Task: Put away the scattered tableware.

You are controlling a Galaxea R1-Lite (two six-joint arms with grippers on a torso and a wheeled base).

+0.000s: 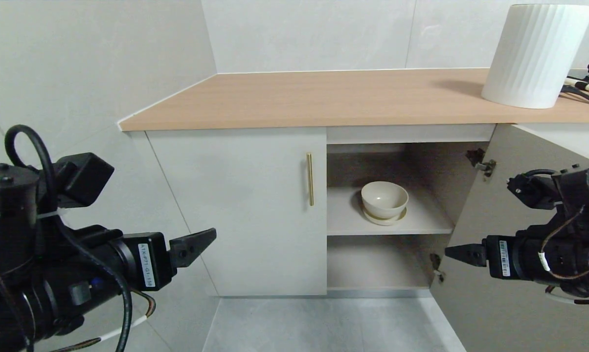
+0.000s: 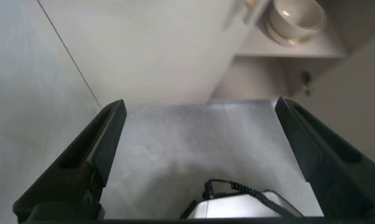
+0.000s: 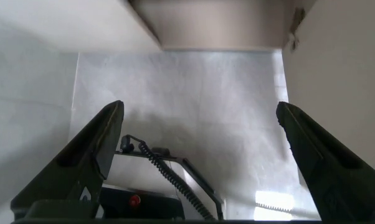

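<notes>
Head view: a bowl sits on a plate on the upper shelf, apparently already stowed, with my left gripper low and well to its left and my right gripper lower right, by the open door. Left wrist view: my jaws gape empty, the bowl well ahead. Right wrist view: my jaws gape empty above the floor.

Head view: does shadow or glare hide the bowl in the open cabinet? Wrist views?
Head view: inside the open cabinet it is dimmer than on the wooden countertop, but the cream ceramic bowl reads clearly, no glare. The white ribbed cylinder casts a soft shadow on it. Right wrist view: one bright glare patch on the grey floor.
</notes>
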